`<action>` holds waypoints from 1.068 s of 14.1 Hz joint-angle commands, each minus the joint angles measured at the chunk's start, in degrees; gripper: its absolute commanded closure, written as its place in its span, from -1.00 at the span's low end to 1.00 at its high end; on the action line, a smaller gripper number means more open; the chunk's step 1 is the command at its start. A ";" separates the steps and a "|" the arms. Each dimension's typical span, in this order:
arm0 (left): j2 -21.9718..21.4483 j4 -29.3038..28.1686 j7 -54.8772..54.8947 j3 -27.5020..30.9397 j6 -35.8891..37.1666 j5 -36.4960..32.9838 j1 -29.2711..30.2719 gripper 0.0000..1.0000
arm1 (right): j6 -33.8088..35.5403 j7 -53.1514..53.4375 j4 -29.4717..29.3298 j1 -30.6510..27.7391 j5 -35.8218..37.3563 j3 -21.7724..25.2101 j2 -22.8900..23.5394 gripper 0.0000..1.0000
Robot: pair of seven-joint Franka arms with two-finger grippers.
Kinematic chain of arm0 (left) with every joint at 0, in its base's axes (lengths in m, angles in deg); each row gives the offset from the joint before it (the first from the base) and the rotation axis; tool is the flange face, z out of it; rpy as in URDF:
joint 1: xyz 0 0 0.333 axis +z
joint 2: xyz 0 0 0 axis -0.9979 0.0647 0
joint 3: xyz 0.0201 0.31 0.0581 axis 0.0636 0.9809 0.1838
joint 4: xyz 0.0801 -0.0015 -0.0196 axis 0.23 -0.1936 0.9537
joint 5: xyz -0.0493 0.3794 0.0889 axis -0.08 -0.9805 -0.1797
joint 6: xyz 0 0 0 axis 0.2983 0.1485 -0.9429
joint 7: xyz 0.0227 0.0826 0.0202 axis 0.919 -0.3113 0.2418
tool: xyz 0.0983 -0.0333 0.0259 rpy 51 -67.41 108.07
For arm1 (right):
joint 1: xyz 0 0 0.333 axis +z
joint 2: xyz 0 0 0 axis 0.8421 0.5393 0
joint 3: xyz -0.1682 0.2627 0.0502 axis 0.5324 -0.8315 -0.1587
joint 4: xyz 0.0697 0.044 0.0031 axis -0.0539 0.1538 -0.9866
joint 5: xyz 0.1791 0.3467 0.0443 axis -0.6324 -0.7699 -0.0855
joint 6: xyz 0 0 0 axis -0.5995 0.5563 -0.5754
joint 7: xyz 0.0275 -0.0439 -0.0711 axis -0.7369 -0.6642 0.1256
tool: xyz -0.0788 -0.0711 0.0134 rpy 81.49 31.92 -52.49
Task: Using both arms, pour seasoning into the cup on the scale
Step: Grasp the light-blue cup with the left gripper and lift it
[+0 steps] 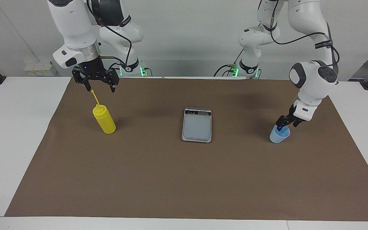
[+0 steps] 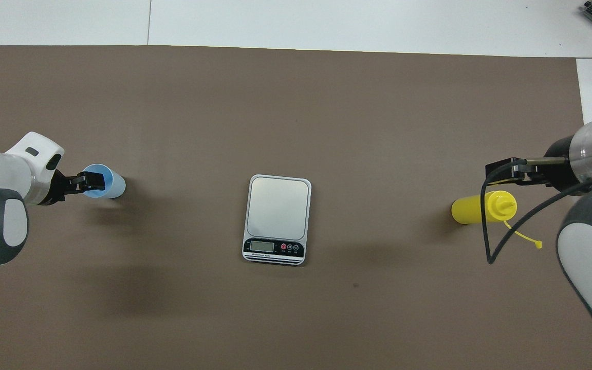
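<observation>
Reaching down from its end of the counter, the left arm bends at the elbow and points its left pincer (image 1: pixel 283 126) at the rim of the cup (image 1: pixel 279 135). One finger dips inside the blue cup and the other sits outside the wall, so the rim is between them, but they do not squeeze it yet. The cup stands upright on the brown mat (image 1: pixel 184 179), toward the left arm's end of the counter. The scale (image 1: pixel 197 125) lies flat in the middle of the mat, with its dark display strip on the end nearer to the robots. Its pale plate has nothing on it. The seasoning (image 1: pixel 104 119) stands toward the right arm's end, well apart from the scale. It is a yellow bottle with a cone top, and its thin cap strap sticks up at a slant. The right arm hangs straight down with its wrist upright. The right pincer (image 1: pixel 100 87) waits in the air just above the strap, with its fingers spread wide and nothing in them. A black cable loops down beside that arm.
</observation>
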 commanded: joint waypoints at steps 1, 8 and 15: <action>1.29 -0.79 -0.79 0.03 -2.52 1.04 -0.27 -0.80 | 0.54 -1.25 0.38 -0.78 -1.04 -0.09 -0.73 -1.00; 1.73 0.51 2.64 0.12 -0.78 0.96 -1.41 1.00 | 0.63 -1.25 0.38 -0.78 -1.04 -0.09 -0.73 -1.00; 2.43 20.01 2.12 -0.50 23.72 0.87 -4.91 1.00 | 0.63 -1.25 0.38 -0.78 -1.04 -0.09 -0.73 -1.00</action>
